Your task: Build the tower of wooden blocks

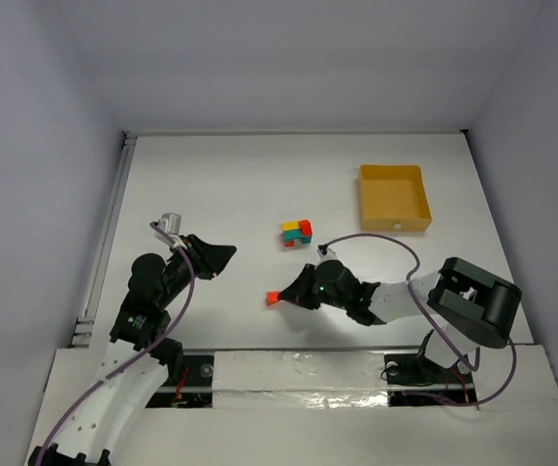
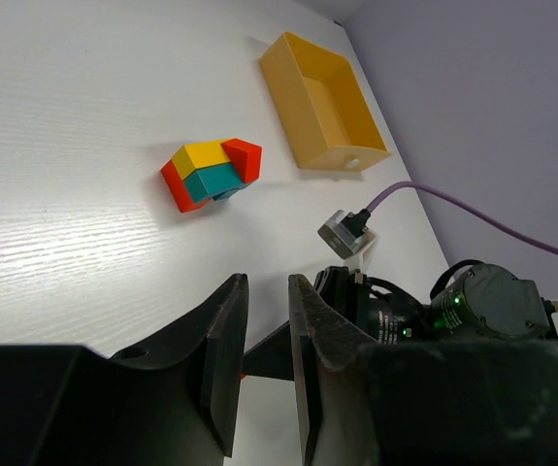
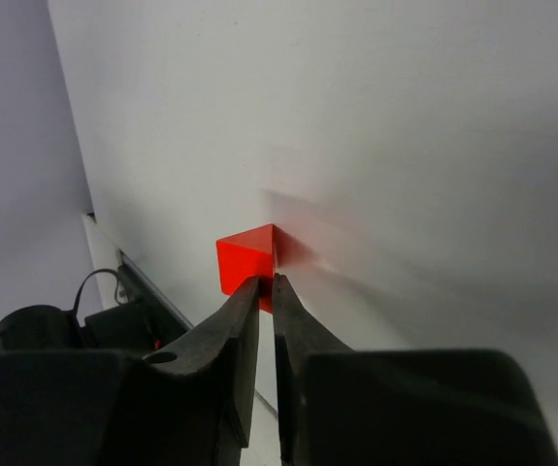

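Note:
A small cluster of wood blocks (image 1: 296, 232), red, yellow, teal and orange, stands mid-table; it also shows in the left wrist view (image 2: 211, 172). My right gripper (image 1: 280, 294) is shut on a red triangular wedge (image 1: 272, 297) at its fingertips, in front of and left of the cluster. In the right wrist view the wedge (image 3: 246, 257) sticks out beyond the pinched tips of the right gripper (image 3: 267, 283). My left gripper (image 1: 228, 254) is left of the cluster with nothing in it. In the left wrist view the left gripper (image 2: 267, 286) has its jaws a narrow gap apart.
A yellow-orange square tray (image 1: 393, 197) with a raised rim sits at the back right, seen also in the left wrist view (image 2: 322, 102). The right arm's wrist and purple cable (image 2: 405, 311) lie well to the right of the left gripper.

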`<state>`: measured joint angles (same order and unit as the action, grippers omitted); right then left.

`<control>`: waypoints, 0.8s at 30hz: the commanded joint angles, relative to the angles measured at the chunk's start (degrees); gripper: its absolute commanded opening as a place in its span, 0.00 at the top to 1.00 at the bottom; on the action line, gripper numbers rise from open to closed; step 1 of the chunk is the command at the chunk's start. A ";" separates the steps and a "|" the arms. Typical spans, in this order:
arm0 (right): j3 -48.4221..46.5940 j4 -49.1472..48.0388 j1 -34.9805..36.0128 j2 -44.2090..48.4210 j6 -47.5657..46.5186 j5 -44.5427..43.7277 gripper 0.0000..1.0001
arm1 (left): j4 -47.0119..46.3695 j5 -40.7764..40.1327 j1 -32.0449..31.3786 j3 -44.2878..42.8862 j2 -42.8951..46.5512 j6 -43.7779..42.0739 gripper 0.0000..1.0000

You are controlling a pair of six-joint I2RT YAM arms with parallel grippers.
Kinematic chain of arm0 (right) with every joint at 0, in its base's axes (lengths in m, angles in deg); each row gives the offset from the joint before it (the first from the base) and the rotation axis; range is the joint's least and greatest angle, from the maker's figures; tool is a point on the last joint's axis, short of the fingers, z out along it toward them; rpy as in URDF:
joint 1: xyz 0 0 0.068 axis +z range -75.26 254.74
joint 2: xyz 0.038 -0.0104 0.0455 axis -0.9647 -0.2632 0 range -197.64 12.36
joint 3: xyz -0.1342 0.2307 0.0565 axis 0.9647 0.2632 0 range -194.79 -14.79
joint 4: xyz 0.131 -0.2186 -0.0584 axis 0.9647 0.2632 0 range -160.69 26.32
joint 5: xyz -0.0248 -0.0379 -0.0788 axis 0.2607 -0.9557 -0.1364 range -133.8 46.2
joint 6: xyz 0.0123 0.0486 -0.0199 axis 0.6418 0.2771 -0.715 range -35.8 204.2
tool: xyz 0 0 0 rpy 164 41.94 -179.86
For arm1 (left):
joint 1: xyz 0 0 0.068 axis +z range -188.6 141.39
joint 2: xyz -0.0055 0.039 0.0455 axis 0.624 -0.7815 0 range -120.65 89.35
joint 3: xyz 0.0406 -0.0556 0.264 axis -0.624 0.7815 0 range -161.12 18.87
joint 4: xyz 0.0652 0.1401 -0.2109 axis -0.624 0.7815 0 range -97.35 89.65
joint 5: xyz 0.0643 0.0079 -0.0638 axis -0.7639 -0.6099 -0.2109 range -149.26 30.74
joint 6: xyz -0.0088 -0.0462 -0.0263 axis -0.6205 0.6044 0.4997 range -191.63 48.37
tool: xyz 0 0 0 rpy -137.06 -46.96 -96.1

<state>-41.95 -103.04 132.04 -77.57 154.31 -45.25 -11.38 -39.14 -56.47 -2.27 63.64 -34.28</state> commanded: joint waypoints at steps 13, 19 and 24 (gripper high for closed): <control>-4.22 14.42 0.01 5.01 -8.66 -7.69 0.61 | -2.56 0.10 0.29 -2.94 -1.44 -0.96 0.79; -8.08 23.12 0.01 10.04 -16.22 -6.46 0.88 | -3.96 0.62 0.29 -2.23 -2.32 -0.52 0.79; -9.32 23.48 1.15 8.46 -20.36 0.21 1.00 | -4.41 1.24 0.29 -2.23 -3.29 -0.34 0.86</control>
<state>-49.65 -81.67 132.28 -68.35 138.59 -48.75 -12.26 -38.94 -56.47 -2.49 60.64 -34.28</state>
